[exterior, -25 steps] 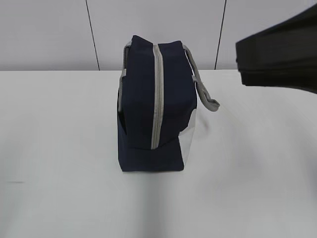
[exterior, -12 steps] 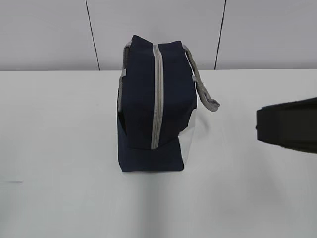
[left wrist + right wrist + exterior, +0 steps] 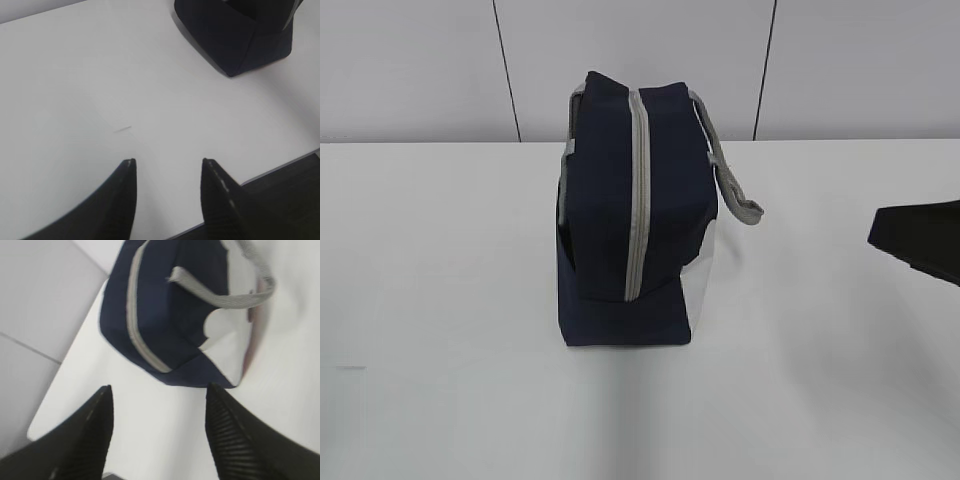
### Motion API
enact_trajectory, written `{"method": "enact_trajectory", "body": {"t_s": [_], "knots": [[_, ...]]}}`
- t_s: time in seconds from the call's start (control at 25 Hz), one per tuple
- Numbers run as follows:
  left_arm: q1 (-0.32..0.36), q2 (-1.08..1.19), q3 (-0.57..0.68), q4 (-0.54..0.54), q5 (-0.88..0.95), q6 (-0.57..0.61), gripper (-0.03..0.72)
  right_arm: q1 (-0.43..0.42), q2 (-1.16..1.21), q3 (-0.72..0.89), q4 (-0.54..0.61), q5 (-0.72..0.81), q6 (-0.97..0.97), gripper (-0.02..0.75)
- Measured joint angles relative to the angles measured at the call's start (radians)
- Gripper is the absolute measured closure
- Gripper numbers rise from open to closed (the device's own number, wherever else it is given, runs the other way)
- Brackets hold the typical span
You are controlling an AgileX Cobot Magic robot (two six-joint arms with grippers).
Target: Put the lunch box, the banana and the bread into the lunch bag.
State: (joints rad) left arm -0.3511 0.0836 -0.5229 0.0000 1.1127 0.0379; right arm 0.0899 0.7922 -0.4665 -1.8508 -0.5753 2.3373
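The navy lunch bag (image 3: 630, 230) stands on the white table (image 3: 440, 300), its grey zipper (image 3: 636, 200) shut along the top and a grey handle (image 3: 730, 185) hanging to the right. It also shows in the right wrist view (image 3: 175, 310) and in the left wrist view (image 3: 235, 35). My right gripper (image 3: 159, 390) is open and empty, to the right of the bag; only its dark arm (image 3: 920, 240) shows at the exterior view's right edge. My left gripper (image 3: 167, 162) is open and empty over bare table near the front edge. The lunch box, banana and bread are out of view.
A grey panelled wall (image 3: 420, 70) stands behind the table. The table's front edge (image 3: 280, 167) runs close by the left gripper. A small faint mark (image 3: 122, 129) lies on the tabletop.
My right arm has dropped from upper right and pulled back toward the right edge of the exterior view. The bag has not moved.
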Motion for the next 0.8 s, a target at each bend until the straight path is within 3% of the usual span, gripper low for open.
{"method": "enact_trajectory", "body": {"t_s": [0.16,0.44,0.8], "knots": [[0.000,0.000,0.000,0.000,0.000,0.000,0.388,0.000,0.000,0.064,0.000,0.118,0.000,0.279],[0.000,0.000,0.000,0.000,0.000,0.000,0.389,0.000,0.000,0.117,0.003,0.151,0.000,0.291],[0.000,0.000,0.000,0.000,0.000,0.000,0.390,0.000,0.000,0.141,0.114,0.235,-0.024,0.294]]}}
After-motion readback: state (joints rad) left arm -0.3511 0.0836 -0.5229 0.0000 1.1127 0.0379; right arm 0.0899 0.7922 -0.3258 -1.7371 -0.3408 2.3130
